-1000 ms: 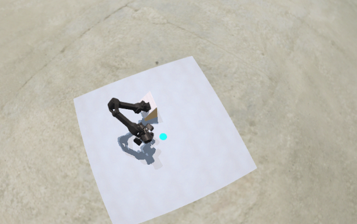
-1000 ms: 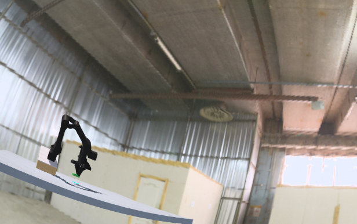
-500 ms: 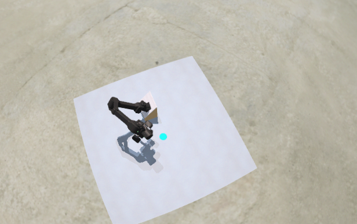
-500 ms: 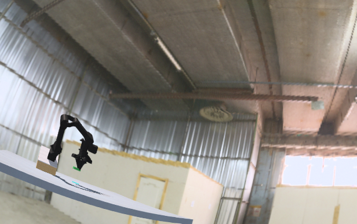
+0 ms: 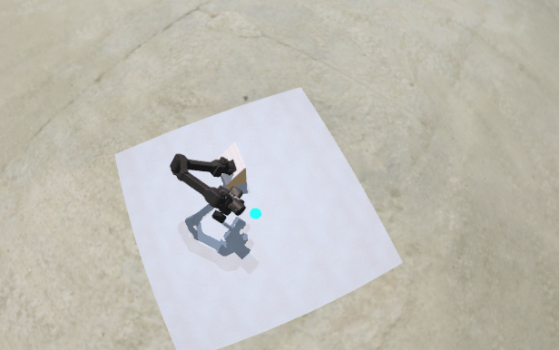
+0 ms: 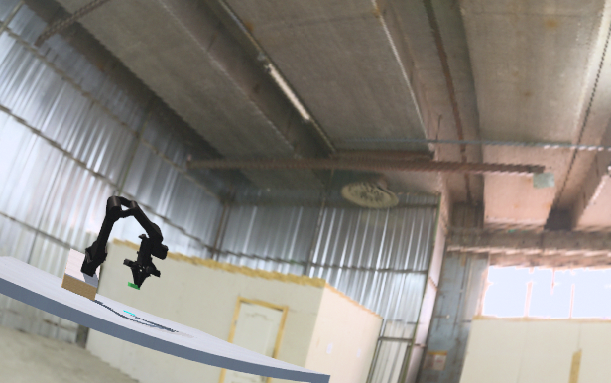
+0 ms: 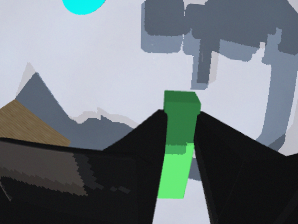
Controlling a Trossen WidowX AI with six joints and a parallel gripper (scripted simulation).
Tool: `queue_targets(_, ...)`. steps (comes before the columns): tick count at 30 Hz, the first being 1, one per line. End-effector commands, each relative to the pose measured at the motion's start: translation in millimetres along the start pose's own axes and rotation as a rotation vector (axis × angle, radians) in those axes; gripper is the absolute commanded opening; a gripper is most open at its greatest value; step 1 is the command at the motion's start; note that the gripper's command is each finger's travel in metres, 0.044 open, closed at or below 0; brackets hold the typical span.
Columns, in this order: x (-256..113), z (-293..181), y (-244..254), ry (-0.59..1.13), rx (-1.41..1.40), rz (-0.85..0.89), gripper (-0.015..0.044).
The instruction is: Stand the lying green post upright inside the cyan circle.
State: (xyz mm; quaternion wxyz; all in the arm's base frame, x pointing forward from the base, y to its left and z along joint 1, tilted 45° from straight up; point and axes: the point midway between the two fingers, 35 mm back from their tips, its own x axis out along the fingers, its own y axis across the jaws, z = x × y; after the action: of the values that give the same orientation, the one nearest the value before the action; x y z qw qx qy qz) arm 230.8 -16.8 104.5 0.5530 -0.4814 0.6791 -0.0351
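Note:
The green post [image 6: 133,285] [image 7: 181,125] is pinched between the fingers and held well above the table. It looks nearly level in the exterior view, not upright, and sticks out to one side of the fingertips. My gripper [image 6: 139,285] [image 7: 179,118] is shut on it, pointing down; in the top view the wrist hides the fingertips and the post. The cyan circle [image 5: 255,213] [image 6: 129,313] [image 7: 84,5] lies flat on the table, with nothing on it. In the top view it is right of the gripper's wrist; in the wrist view it is cut off at the top left.
The arm's base is at a block with a white top and brown side [image 5: 237,179] [image 6: 79,286] [image 7: 30,122], behind the circle in the top view. The pale table [image 5: 318,204] [image 6: 248,354] carries the arm's dark shadow, beside the circle in the top view.

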Motion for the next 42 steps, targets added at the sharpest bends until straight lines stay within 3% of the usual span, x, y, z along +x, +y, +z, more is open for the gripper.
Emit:
queue_targets(1,-1.7,10.9,6.5,-0.003,-0.052,0.005,0.0023)
queue_targets(42,-14.1,93.0,100.6,0.003,-0.571,0.005,0.0023)
